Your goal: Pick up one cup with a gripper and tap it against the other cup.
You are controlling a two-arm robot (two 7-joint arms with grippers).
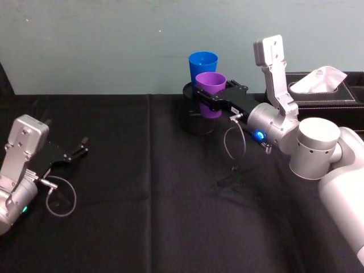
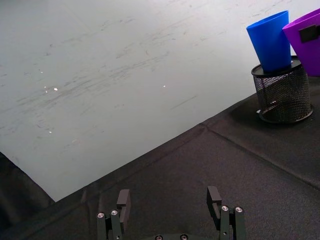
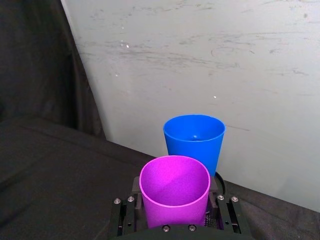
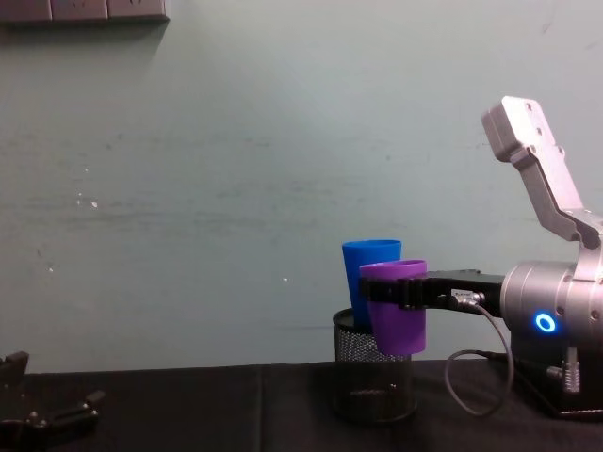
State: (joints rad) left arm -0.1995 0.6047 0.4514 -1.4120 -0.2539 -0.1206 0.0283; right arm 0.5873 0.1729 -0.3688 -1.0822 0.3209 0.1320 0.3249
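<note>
Grasps purple cup in right end effector, just before pot holding blue cup; holds left end effector released, far from pot.

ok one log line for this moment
right claw: shut on purple plastic tumbler, aloft | blue plastic tumbler: in black wire-mesh pot | left claw: open, idle

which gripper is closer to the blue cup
Right. The right gripper holds the purple cup in front of the blue cup; the left gripper sits open, far off to the left.

One purple cup, one blue cup, one mesh pot, one tissue box.
</note>
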